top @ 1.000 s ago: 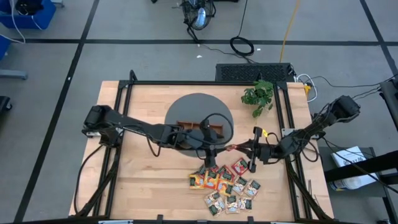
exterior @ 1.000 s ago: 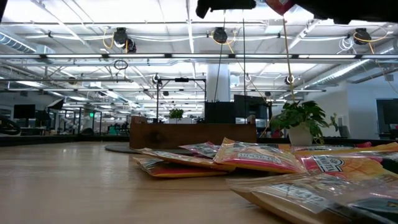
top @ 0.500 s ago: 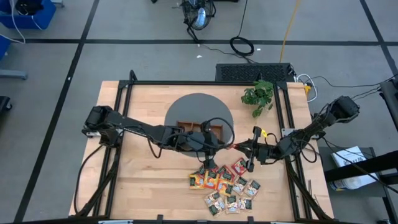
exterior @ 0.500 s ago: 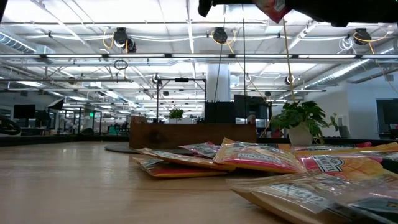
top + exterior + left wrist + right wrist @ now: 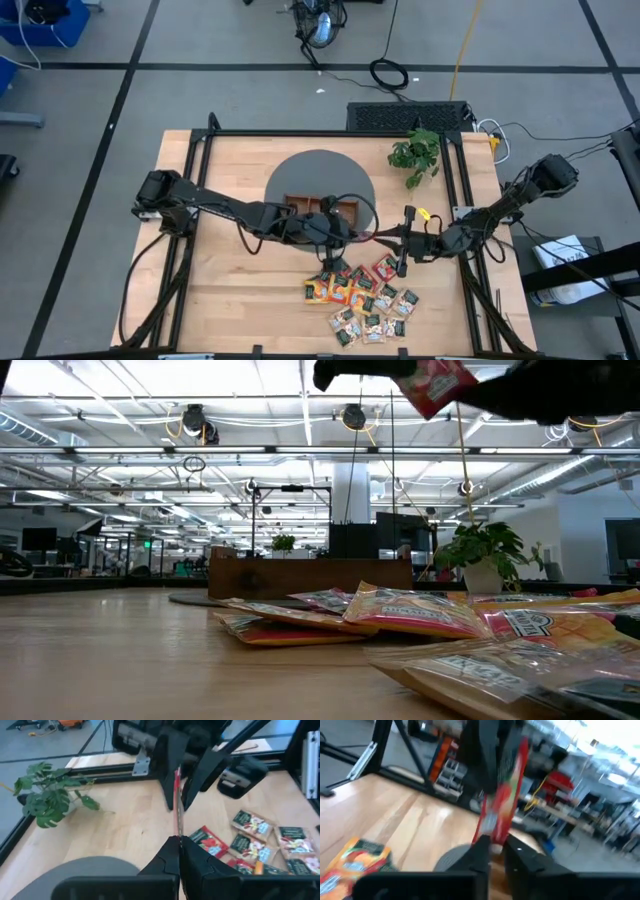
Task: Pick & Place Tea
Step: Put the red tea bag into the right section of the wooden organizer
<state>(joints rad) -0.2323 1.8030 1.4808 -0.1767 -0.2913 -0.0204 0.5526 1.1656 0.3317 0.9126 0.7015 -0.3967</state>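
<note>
above the table, between the wooden tray (image 5: 322, 209) and the pile of tea sachets (image 5: 362, 300), a red sachet (image 5: 177, 800) hangs edge-on between both arms. the left gripper (image 5: 179, 840) is clamped on one end of it. the right gripper (image 5: 496, 839) sits at the other end; its fingers look slightly parted around the packet, though the view there is poor. a potted plant (image 5: 416, 154) stands well apart.

High view looks straight down; low view sits level; 2 wrist cameras share the red sachet (image 5: 176, 800).
</note>
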